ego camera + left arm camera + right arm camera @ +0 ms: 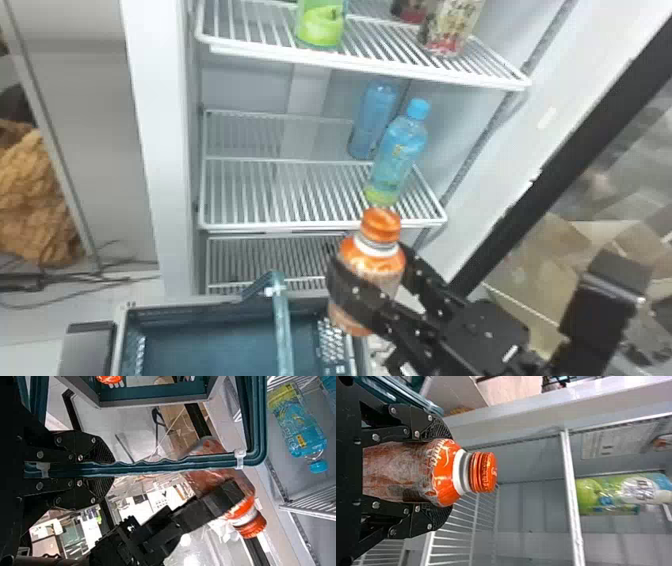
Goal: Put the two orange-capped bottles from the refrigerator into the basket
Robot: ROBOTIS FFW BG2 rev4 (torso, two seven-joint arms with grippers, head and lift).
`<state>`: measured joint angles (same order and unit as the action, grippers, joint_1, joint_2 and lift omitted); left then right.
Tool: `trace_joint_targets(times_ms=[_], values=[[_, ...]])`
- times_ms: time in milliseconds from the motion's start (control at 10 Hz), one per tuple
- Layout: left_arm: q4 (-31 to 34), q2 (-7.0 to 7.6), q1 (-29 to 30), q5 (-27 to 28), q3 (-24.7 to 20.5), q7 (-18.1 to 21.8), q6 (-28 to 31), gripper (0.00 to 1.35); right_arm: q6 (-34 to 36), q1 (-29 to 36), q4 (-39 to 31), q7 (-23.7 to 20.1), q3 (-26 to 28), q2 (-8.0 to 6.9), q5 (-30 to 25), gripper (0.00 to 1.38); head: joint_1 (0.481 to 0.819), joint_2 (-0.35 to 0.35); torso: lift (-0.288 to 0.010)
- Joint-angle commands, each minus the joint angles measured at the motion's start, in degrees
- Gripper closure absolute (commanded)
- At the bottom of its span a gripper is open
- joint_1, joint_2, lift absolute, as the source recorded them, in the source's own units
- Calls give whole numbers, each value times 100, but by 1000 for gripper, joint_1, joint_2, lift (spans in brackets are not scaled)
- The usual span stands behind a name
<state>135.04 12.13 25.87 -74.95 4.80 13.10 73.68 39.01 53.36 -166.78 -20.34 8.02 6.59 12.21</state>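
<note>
Right tool (371, 267) around orange-capped bottle (381, 225)

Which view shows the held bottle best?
Right wrist view: close up, the bottle has its cap and most of its body unblocked. Head view: cap and base show, the right gripper across its middle. Left wrist view: basket handle and that gripper cover parts.
</note>
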Motion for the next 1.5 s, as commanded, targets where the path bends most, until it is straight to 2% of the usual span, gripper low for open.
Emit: trace_joint_targets(times_ms=[0, 200, 400, 1000, 1100, 1200, 1300, 1400], values=[[-12, 0, 0, 0, 0, 0, 0, 1194, 360, 120, -133, -49, 67, 0, -32, 820, 695, -350, -288], [2, 0, 0, 0, 0, 0, 0, 1194, 781, 261, -159, -84, 101, 44, -32, 820, 695, -350, -288], [2, 0, -14, 11, 12, 0, 0, 1194, 1189, 50, -91, -216, 101, 44, 2, 820, 695, -350, -288], [-12, 35, -98, 0, 92, 0, 0, 1194, 1372, -414, 485, -453, -93, 123, 36, 815, 695, -350, -288], [-12, 35, -98, -12, 80, 0, 0, 1194, 1372, -443, 528, -488, -93, 132, 25, 731, 695, -350, -288], [-12, 35, -98, -23, 80, 0, -14, 1194, 1372, -443, 528, -488, -93, 132, 13, 490, 695, -350, -288], [2, 35, -98, -23, 92, 0, -14, 1194, 1344, -457, 528, -488, -93, 132, 2, 311, 695, -350, -288], [-12, 35, -84, -23, 92, 0, -14, 1194, 1288, -457, 556, -506, -93, 132, 2, 203, 695, -350, -288]])
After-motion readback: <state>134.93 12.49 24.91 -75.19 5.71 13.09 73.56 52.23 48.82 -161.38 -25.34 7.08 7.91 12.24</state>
